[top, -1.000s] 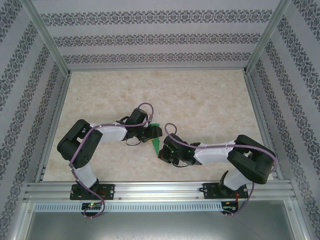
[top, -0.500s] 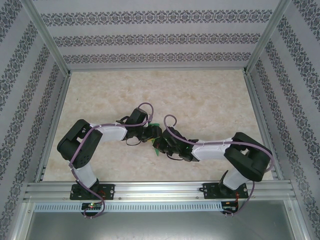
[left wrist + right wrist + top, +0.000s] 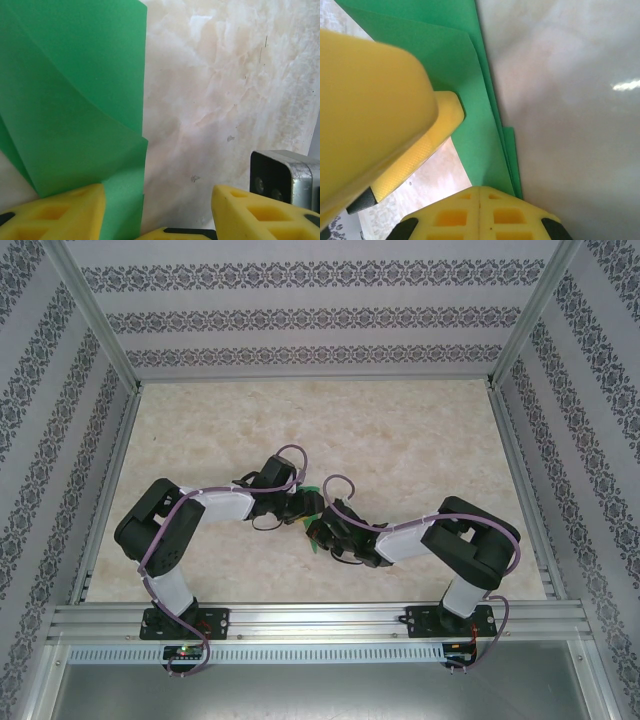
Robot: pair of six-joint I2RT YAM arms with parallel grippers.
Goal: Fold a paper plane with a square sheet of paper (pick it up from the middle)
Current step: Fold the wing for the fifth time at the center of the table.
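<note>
2 wrist views reveal folds in the green paper (image 3: 75, 100).

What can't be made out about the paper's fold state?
- Left wrist: green paper cut off by top and left edges; left gripper's finger covers its lower corner.
- Right wrist: left gripper's blurred finger blocks the paper's left part.
- Top external: paper mostly hidden under both wrists, too small to read folds.

Thin folded paper sheet (image 3: 75, 100): plain bright green. Finger pads (image 3: 365, 100) on it: yellow. Tabletop (image 3: 400, 430) beneath: beige marbling. Walls (image 3: 320, 320) behind: white w/ grey floral stripes.
</note>
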